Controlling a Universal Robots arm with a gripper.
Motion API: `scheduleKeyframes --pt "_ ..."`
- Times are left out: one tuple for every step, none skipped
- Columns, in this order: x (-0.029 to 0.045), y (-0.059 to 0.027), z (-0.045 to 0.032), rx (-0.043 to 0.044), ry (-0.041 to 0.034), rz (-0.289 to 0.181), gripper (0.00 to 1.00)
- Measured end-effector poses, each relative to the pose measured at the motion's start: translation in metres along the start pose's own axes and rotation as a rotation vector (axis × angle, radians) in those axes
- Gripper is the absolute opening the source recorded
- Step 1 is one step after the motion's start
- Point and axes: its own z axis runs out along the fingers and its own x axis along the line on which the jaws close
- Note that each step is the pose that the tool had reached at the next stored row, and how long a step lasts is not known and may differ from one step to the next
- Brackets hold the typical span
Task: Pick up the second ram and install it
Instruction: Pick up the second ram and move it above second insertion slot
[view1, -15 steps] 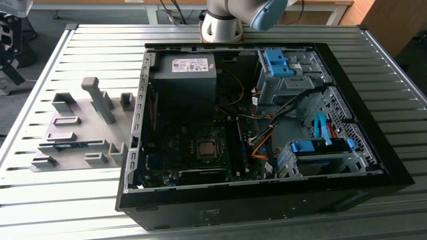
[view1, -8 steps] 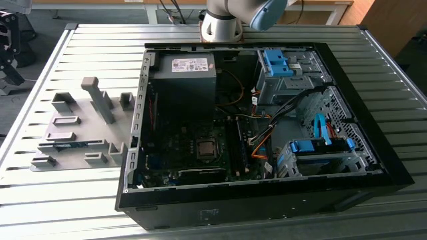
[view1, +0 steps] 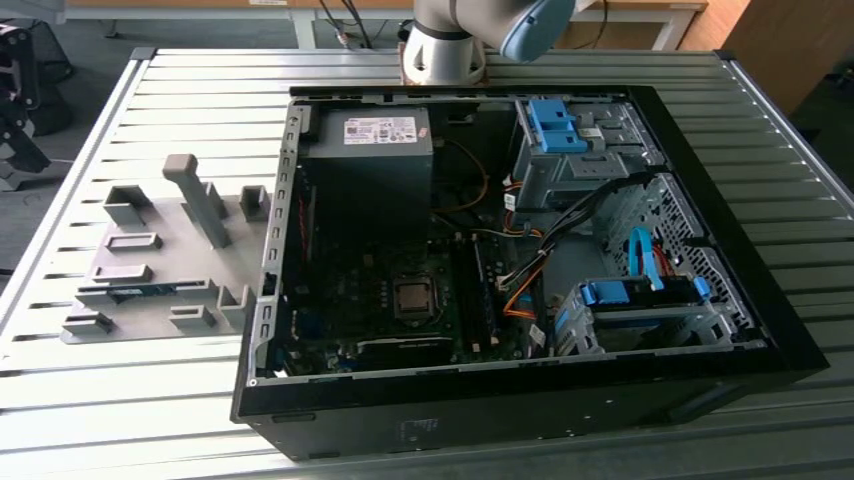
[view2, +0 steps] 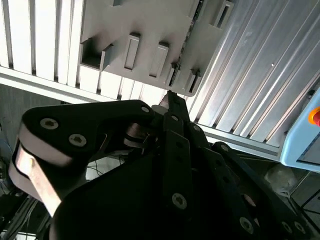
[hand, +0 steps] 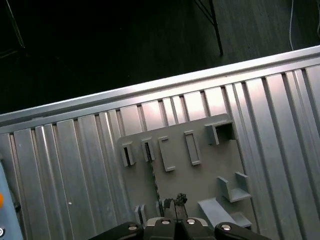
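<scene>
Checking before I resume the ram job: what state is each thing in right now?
second ram: standing on edge in its holder slot, not gripped.
pincer: shut, empty, over the grey holder near the ram.
grey holder: flat on the table, beside the case.
computer case: lying flat, side open.

Second ram partly hidden by holder
</scene>
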Motion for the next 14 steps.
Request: scheduleKeyframes --pt "0.0000 0.0000 0.0005 -0.0004 0.0007 -0.014 0.11" --pt "0.0001 0.0000 0.0012 -0.0005 0.0010 -0.024 0.11" --pt "0.0001 -0.0001 0.0019 -0.0004 0.0015 -0.028 0.11" --pt "0.0002 -0.0001 0.0032 0.0000 0.0015 -0.029 0.11" --pt "0.0002 -0.0002 0.0040 0.0000 0.0015 -0.030 0.11" --pt "0.0003 -0.0002 0.0044 0.0000 0.0016 -0.030 0.11" --pt "0.0003 -0.0002 0.0044 -0.0001 0.0017 -0.030 0.11" --pt "0.0003 -0.0002 0.0044 -0.0001 0.0017 -0.030 0.11" --pt "0.0003 -0.0002 0.0044 -0.0001 0.0017 -0.030 0.11" --pt "0.0003 -0.0002 0.0044 0.0000 0.0016 -0.030 0.11" --pt "0.0003 -0.0002 0.0046 0.0000 0.0016 -0.031 0.23" --pt "0.0003 -0.0003 0.0051 0.0000 0.0016 -0.036 0.23" --pt "0.0003 -0.0003 0.0059 -0.0002 0.0021 -0.048 0.23" --pt "0.0004 -0.0003 0.0068 -0.0008 0.0030 -0.066 0.29"
